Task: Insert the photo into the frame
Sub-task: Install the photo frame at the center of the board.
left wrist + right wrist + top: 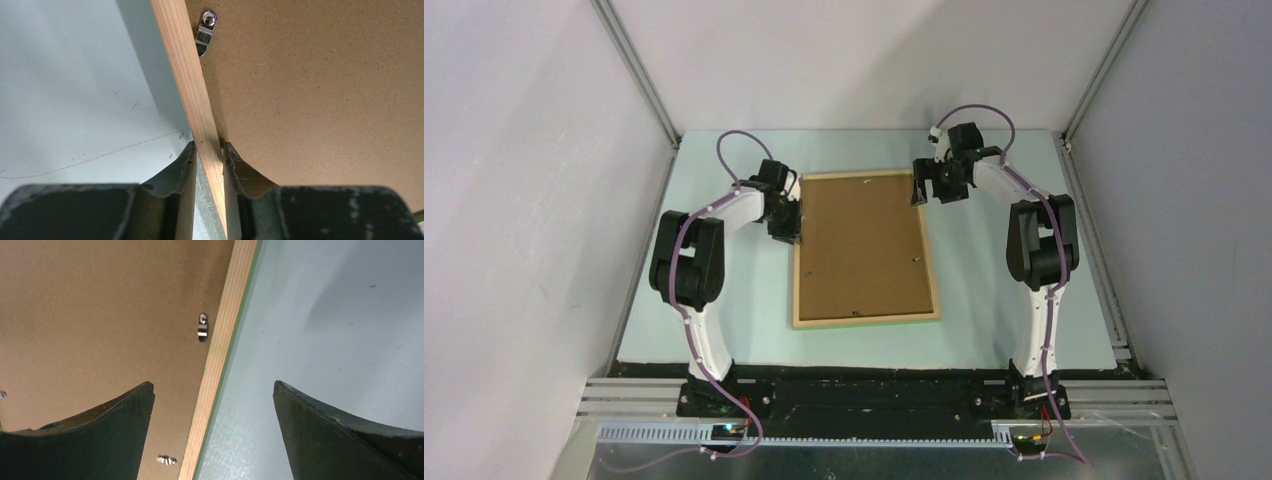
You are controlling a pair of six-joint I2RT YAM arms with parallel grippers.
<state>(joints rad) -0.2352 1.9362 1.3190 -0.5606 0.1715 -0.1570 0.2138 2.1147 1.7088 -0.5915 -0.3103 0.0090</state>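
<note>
The brown board-backed photo [864, 245] lies board side up inside the thin light-wood frame [869, 320], mid-surface on the pale blue table [724, 310], with bare surface along every edge. The left gripper [209, 147] pinches the frame's left rail. The right gripper [212, 385] holds its fingers spread wide astride the right rail.

A pale blue-green worktop [984, 300] is enclosed by plain pale walls [514, 200] and aluminium rails [636, 68]. Fine lines [100, 155], perhaps scratches or hairs, are seen across its surface.
</note>
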